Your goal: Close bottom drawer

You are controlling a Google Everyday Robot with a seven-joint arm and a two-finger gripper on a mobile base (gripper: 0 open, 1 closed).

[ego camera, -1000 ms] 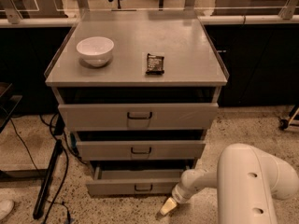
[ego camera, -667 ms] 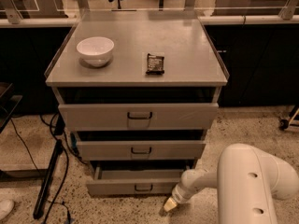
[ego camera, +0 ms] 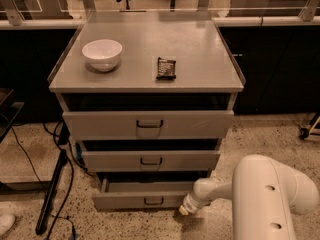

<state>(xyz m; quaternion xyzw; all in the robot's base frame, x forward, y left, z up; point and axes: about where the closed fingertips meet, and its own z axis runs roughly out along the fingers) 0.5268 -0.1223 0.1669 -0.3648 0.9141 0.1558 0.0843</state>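
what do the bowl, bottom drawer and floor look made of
The bowl is probably glazed ceramic: white and glossy. The bottom drawer is likely painted metal: flat matte grey, thin sheet-like walls. The floor is speckled, like terrazzo. The gripper sits low by the drawer's right front corner.

Speckled flr [ego camera: 272,136]; dark cabinets [ego camera: 280,69] behind
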